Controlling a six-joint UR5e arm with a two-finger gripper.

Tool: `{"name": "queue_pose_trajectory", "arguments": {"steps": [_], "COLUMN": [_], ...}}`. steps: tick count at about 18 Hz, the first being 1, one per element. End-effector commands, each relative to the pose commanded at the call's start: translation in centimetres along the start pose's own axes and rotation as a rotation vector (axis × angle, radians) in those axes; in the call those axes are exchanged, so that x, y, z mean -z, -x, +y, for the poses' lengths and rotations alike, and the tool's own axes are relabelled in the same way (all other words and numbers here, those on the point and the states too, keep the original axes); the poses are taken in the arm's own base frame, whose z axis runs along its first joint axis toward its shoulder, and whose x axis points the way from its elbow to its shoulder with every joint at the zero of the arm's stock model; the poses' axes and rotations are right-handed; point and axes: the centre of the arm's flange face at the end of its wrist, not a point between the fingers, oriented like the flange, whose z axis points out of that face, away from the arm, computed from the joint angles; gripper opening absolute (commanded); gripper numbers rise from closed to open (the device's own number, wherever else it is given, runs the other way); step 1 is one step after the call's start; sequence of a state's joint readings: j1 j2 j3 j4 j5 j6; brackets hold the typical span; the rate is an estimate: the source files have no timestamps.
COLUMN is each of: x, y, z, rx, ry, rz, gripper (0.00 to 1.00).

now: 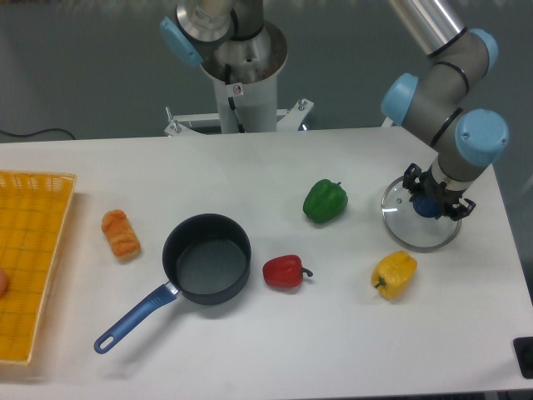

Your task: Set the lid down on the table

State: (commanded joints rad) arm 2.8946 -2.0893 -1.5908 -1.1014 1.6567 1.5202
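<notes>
The lid (406,227), clear glass with a thin metal rim, is at the right end of the white table (250,162). It sits level and very low; whether it touches the table I cannot tell. My gripper (430,205) comes straight down over its centre. The black fingers are shut on the dark blue knob, which shows between them.
A yellow pepper (394,275) lies just in front of the lid and a green pepper (325,201) to its left. A red pepper (285,272), a dark saucepan (206,258) with a blue handle, an orange pastry (121,233) and a yellow basket (29,258) lie further left.
</notes>
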Motion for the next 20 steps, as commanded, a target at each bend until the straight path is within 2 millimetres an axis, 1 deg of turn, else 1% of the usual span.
{"name": "queue_pose_trajectory", "arguments": {"steps": [3,7,10,14,17,20], "x": [0.0,0.2,1.0,2.9,4.2,5.2], "y": [0.0,0.0,0.0,-0.2,0.1,-0.1], "z": [0.0,0.0,0.0,-0.7,-1.5,-1.6], "rx": [-0.001,-0.001,0.000,-0.001,-0.013,-0.012], "ry": [0.000,0.000,-0.001,-0.007,-0.010,-0.014], "rz": [-0.002,-0.006,-0.020,-0.056,-0.086,-0.101], "gripper": [0.85,0.87,1.00,1.00,1.00,1.00]}}
